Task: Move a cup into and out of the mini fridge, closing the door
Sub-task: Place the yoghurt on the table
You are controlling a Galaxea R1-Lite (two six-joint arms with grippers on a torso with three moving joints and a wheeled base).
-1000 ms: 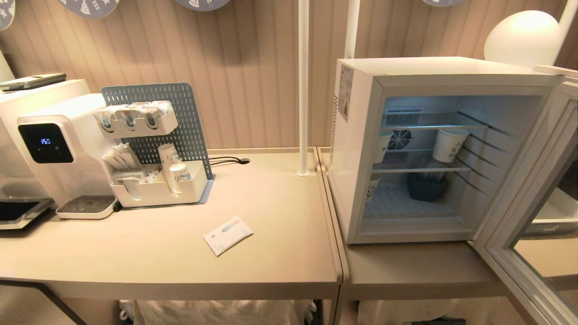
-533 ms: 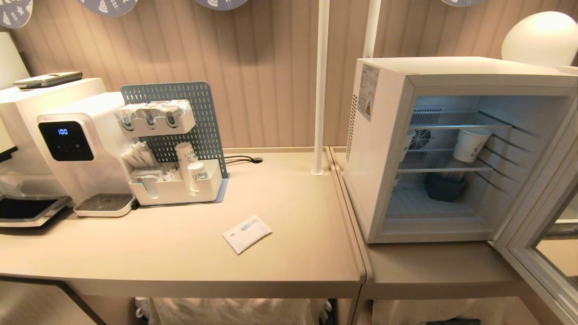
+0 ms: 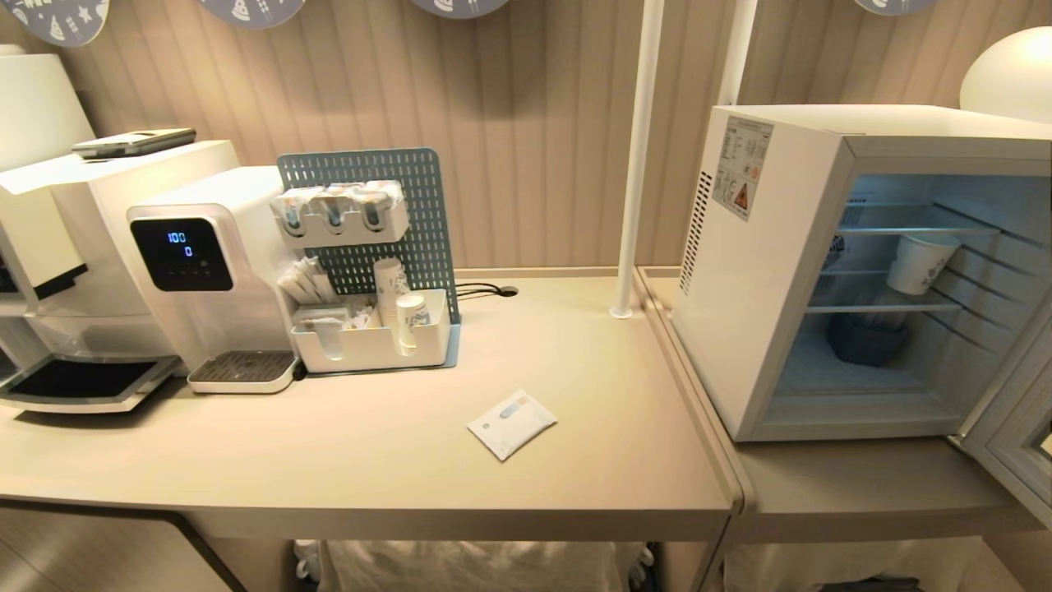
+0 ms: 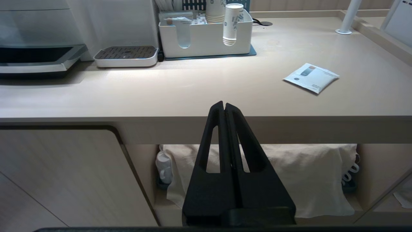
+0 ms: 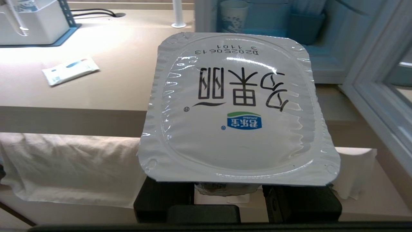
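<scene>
- With door point(image 3: 1015, 427) open, fridge point(image 3: 764, 271) stands at beige tabletop's point(image 3: 370, 460) right end; sachet point(image 3: 511, 423) near front edge.
- Dispenser point(image 3: 181, 255) reads "100".
- Right gripper point(image 5: 231, 206) clamps cup point(image 5: 238, 106), lid dated "D20250613".
- Left gripper point(image 4: 224, 108) pressed closed, empty.

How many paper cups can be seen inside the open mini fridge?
2. One paper cup on the middle wire shelf of the mini fridge, another lower, by the front edge in the right wrist view. Others may be hidden.

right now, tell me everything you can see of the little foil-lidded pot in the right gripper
The small white plastic pot shows mostly its flat, silvery foil lid: rounded-rectangular, crimped at the edge, printed with dark characters, a date code and a blue-green logo. It sits upright, clamped from below by the right gripper, whose black fingers close on its body under the lid. It hangs off the table, before the open white mini fridge.
</scene>
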